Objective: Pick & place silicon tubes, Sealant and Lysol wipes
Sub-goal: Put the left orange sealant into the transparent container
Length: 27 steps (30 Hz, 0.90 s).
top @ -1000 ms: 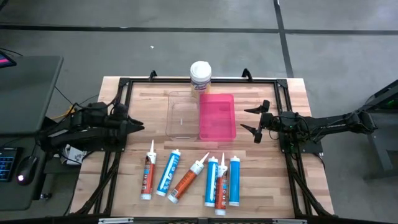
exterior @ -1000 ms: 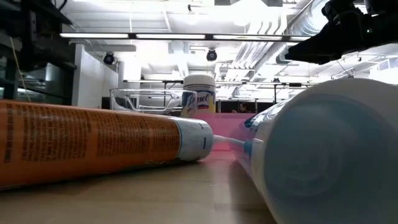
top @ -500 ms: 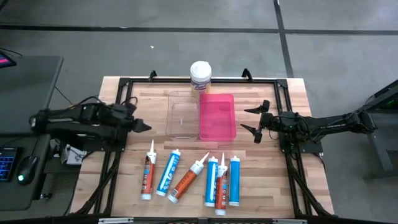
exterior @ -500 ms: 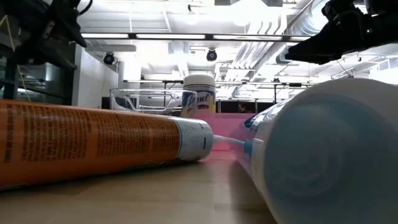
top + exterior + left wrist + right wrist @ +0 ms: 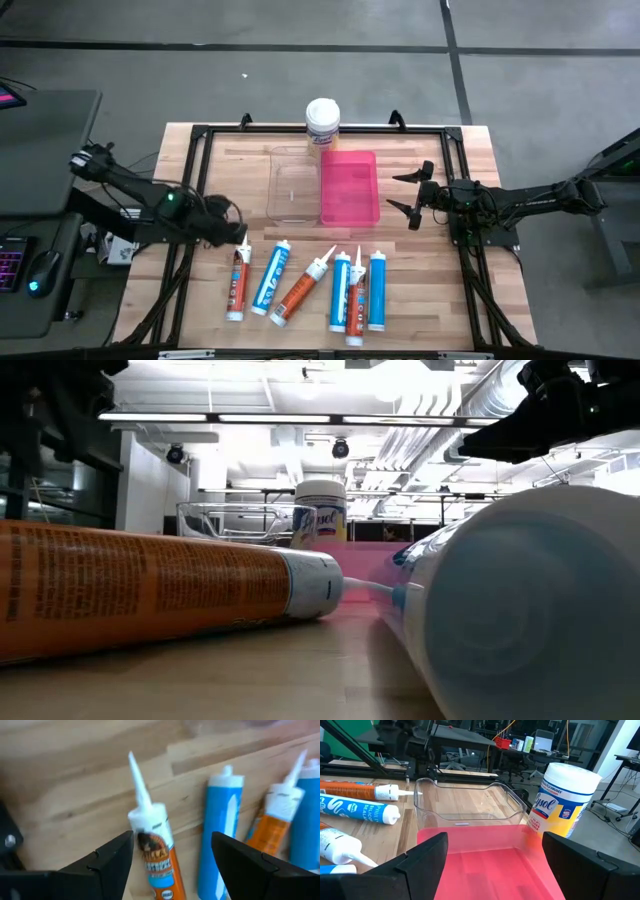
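The left gripper (image 5: 238, 236), fingers spread, hovers directly over the nozzle end of the leftmost orange tube (image 5: 238, 283) in a row of six tubes lying on the wooden surface (image 5: 430, 310). The right gripper (image 5: 407, 194), also spread wide, waits beside the pink tray (image 5: 349, 187). The Lysol wipes (image 5: 322, 123) stand upright behind the clear tray (image 5: 292, 186).

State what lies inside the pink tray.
Nothing: the pink tray shows a bare floor from above. In the right wrist view, the right end effector covers only its near corners.
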Each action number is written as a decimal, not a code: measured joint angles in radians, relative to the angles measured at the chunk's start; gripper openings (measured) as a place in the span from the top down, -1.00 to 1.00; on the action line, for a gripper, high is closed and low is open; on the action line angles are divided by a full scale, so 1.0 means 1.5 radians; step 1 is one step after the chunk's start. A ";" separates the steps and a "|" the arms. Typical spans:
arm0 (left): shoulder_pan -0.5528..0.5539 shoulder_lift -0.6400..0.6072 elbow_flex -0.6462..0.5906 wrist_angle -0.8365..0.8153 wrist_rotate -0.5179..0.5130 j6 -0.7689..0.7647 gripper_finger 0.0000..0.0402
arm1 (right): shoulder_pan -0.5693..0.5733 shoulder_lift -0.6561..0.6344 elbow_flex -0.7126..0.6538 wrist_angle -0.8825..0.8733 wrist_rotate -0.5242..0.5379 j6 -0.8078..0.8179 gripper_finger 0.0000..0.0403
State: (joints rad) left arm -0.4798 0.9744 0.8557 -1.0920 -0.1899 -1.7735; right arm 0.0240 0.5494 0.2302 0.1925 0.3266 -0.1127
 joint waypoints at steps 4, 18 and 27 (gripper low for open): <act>-0.041 0.052 0.001 0.015 0.010 -0.060 -0.29 | 0.000 0.000 0.000 0.000 0.000 0.000 -0.59; -0.144 0.167 0.001 0.111 0.032 -0.079 -0.29 | 0.000 0.000 0.000 0.000 0.000 0.000 -0.59; -0.182 0.243 0.001 0.178 0.072 -0.148 -0.29 | 0.000 0.000 0.000 0.000 0.000 0.000 -0.59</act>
State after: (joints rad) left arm -0.7534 1.3395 0.8577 -0.8244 -0.0823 -1.9951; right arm 0.0240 0.5493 0.2302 0.1921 0.3267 -0.1127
